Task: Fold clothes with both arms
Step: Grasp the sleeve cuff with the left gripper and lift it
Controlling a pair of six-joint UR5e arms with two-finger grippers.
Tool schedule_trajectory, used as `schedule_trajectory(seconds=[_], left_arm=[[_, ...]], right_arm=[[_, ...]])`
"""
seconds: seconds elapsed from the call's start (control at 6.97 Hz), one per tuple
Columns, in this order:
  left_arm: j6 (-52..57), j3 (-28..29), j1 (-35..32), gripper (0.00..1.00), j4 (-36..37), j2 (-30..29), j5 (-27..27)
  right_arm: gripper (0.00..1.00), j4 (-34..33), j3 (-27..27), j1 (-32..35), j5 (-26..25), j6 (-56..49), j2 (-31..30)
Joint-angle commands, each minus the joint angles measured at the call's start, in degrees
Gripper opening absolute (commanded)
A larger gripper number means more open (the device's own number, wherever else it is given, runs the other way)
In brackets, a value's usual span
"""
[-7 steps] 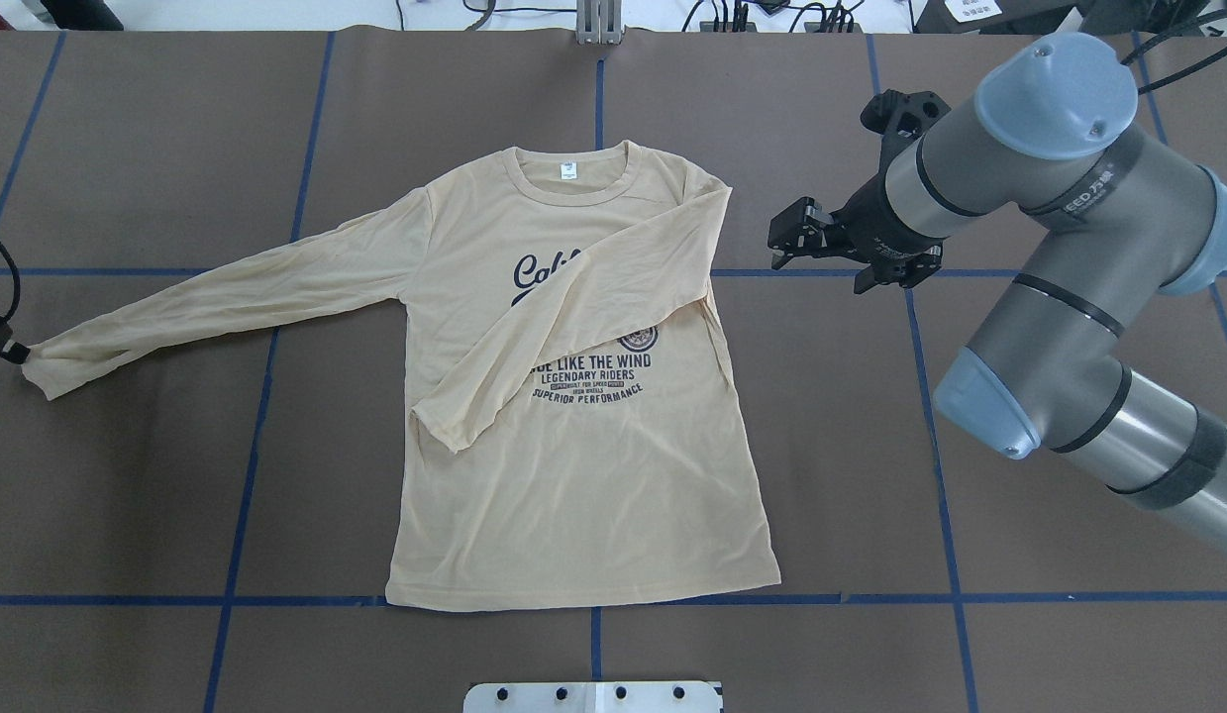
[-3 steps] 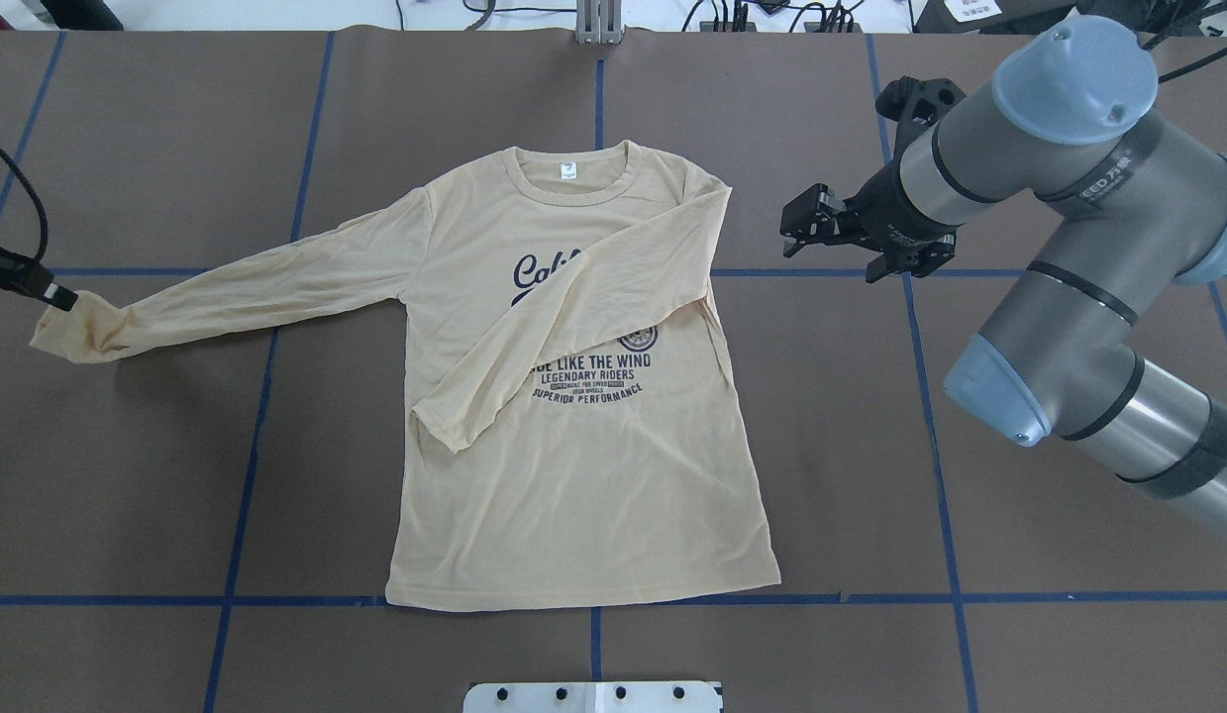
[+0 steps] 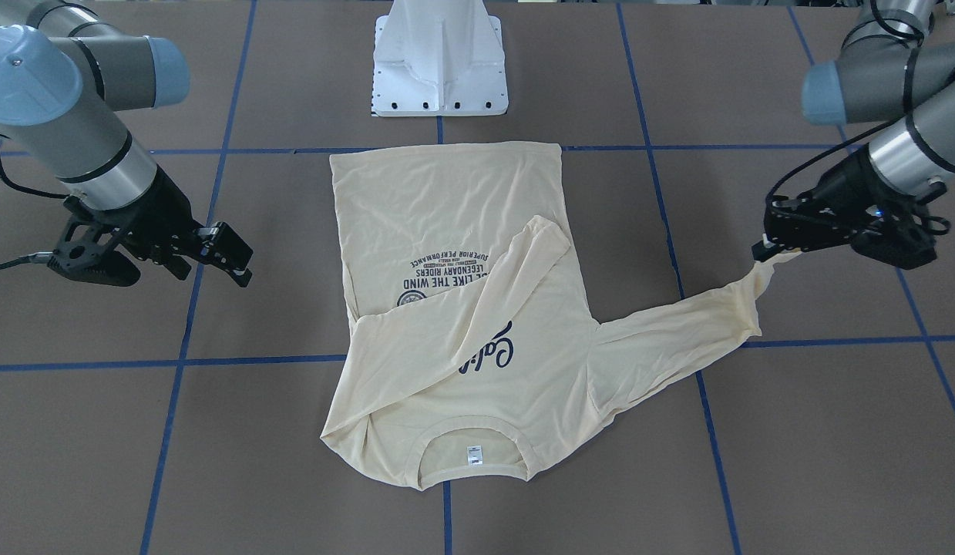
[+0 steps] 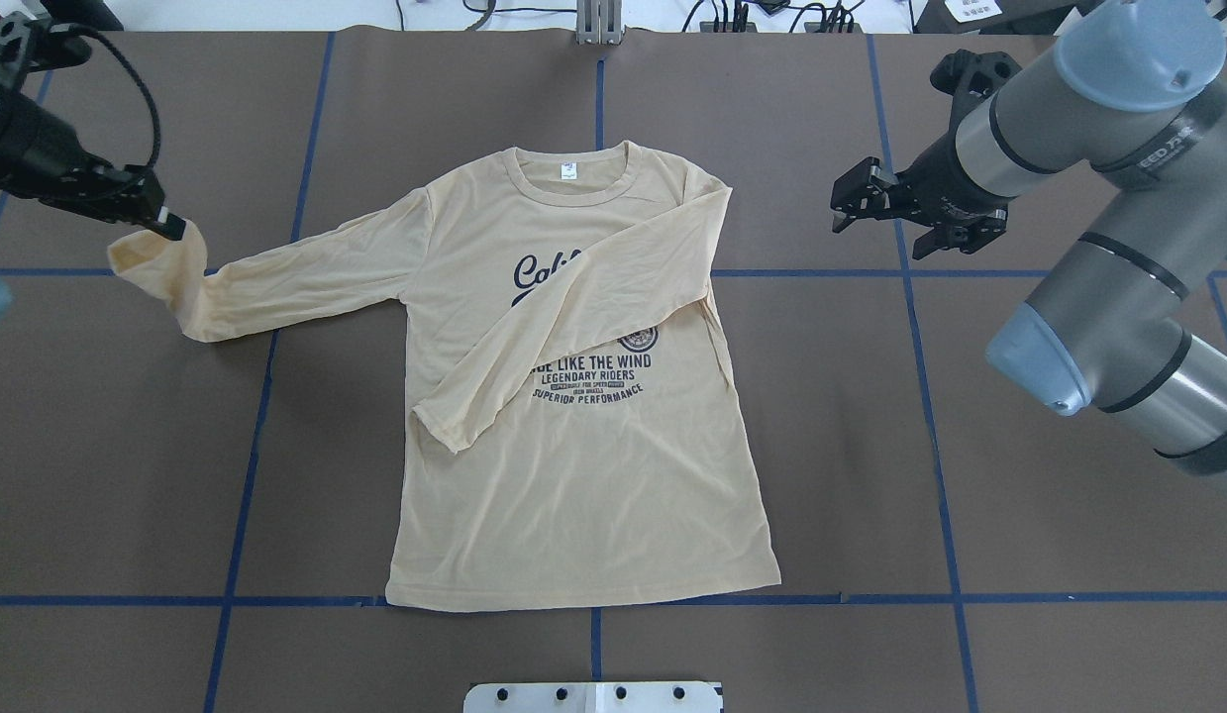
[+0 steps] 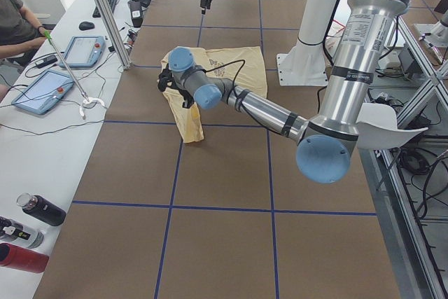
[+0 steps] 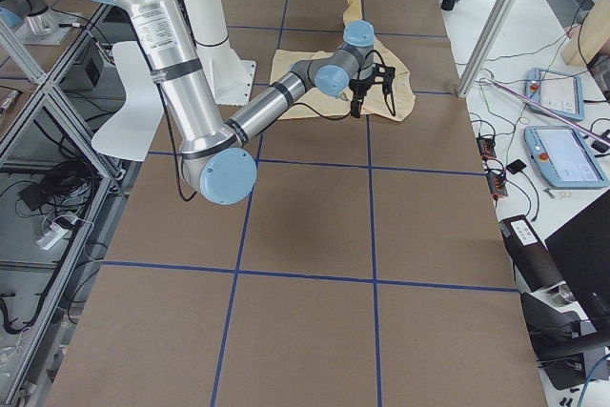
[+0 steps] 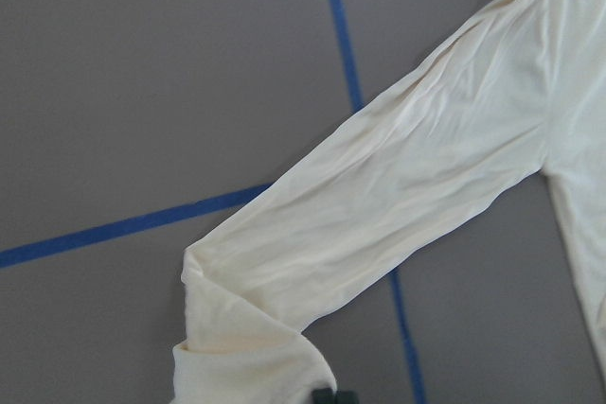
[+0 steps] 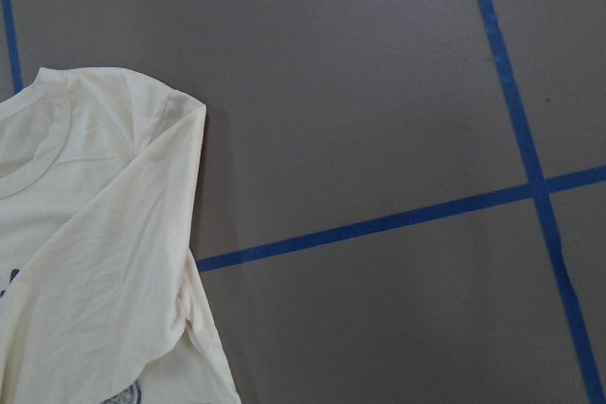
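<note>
Left pincer (image 4: 167,226): clenched on the cuff of the outstretched sleeve (image 4: 276,282); the cuff is held raised off the table (image 4: 970,495), at the left of the overhead view.
Outstretched sleeve: it slopes down from the raised cuff to the shoulder, with its end doubled into a loose fold.
T-shirt (image 4: 593,495): laid flat, print up, at the middle of the table; the long axis runs from the collar (image 4: 573,190) at the far side to the hem beside the white pedestal base (image 3: 438,62).
Folded sleeve (image 4: 563,327): laid slantwise across the chest, and part of the print is covered by it.
Neck label (image 4: 569,170): small and white; its writing is too small to be read.
Print (image 4: 593,376): navy; "LIKE THE WIND", "LEGENDARY RIDERS" and "SUPERIOR PERFORMANCE" can be read, with a script word cut off by the folded sleeve.
Right pincer (image 4: 846,208): released, nothing held, kept above bare table well apart from the shirt's shoulder.
</note>
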Motion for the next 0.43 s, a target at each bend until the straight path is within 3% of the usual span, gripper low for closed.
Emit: schedule_trajectory(seconds=[0.0, 0.29], left_arm=[[-18.2, -0.5, 8.4, 0.0, 0.3, -9.6, 3.5], [-28.4, 0.3, 15.6, 0.0, -0.1, -15.2, 8.6]], right_arm=[[0.95, 0.1, -1.9, 4.2, 0.1, -5.8, -2.5], [0.95, 0.2, -3.6, 6.8, 0.6, -9.8, -3.5]])
